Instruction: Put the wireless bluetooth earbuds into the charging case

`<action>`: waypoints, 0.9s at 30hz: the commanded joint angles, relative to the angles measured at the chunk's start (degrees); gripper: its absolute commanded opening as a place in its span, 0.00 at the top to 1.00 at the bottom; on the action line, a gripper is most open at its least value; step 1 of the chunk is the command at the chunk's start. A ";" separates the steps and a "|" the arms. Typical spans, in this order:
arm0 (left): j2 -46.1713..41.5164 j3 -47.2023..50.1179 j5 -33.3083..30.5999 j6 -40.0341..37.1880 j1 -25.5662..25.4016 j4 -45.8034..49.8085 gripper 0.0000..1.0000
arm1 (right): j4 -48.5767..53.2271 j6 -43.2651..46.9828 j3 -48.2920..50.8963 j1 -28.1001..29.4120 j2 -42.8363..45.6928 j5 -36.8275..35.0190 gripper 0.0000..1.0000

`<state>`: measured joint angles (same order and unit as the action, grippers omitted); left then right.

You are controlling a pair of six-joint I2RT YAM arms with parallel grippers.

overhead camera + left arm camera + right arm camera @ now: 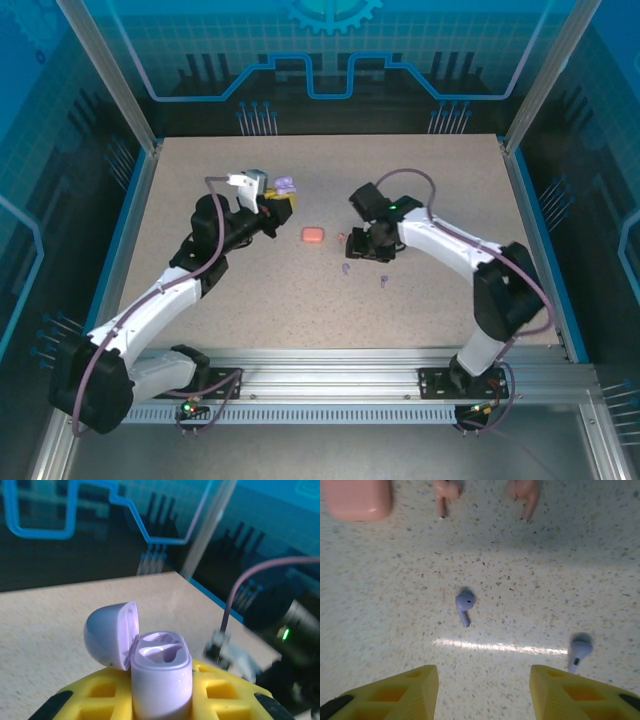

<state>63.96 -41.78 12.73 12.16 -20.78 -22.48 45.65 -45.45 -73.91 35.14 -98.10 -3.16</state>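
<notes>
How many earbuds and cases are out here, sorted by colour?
Purple earbuds: 2
Pink earbuds: 2
Purple case, lid open: 1
Pink case, on the table: 1
Total: 6

A robotics lab cell — speckled table (300,300) fenced by blue circuit-print panels (330,60) and aluminium framing (330,385)
</notes>
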 commanded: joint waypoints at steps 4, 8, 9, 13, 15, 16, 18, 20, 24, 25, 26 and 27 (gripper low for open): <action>-2.44 0.65 -9.61 2.66 -0.49 -7.26 1.00 | 4.68 -12.22 -7.38 3.73 -10.26 -7.35 0.51; -3.29 1.80 -8.47 3.40 -1.01 -11.85 1.00 | 4.87 -14.57 -9.68 4.84 -14.61 -7.79 0.52; -3.47 1.88 -8.34 3.48 -1.05 -12.36 1.00 | 5.05 -14.90 -10.30 4.98 -15.51 -7.84 0.53; -4.43 1.33 -7.84 3.35 -1.23 -12.69 1.00 | 6.03 -15.54 -12.73 5.62 -18.44 -8.53 0.55; -4.88 0.78 -7.39 3.14 -1.29 -12.07 1.00 | 6.49 -15.88 -13.47 5.73 -19.41 -8.91 0.56; -5.02 0.41 -7.08 2.96 -1.28 -11.65 1.00 | 6.64 -16.24 -13.72 5.79 -19.74 -9.14 0.56; -5.21 -0.01 -6.59 2.80 -1.37 -11.26 1.00 | 6.64 -16.84 -14.00 5.86 -20.25 -9.24 0.56; -5.35 -0.12 -6.40 2.69 -1.37 -11.11 1.00 | 6.76 -17.50 -14.15 5.90 -20.76 -9.17 0.57; -5.17 0.10 -6.24 2.64 -1.46 -11.06 1.00 | 6.69 -18.53 -14.12 6.07 -21.34 -8.50 0.57; -5.10 0.10 -6.23 2.52 -1.53 -11.15 1.00 | 6.65 -18.80 -13.99 6.13 -21.43 -8.46 0.57; -5.06 0.16 -6.14 2.51 -1.55 -11.18 1.00 | 6.52 -19.03 -13.83 6.15 -21.43 -8.38 0.57; -4.99 0.23 -6.05 2.51 -1.55 -11.15 1.00 | 6.27 -19.19 -13.80 6.17 -21.49 -8.13 0.57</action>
<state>59.70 -40.93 5.82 15.07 -21.89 -31.99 50.33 -62.48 -86.74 40.25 -118.41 -10.70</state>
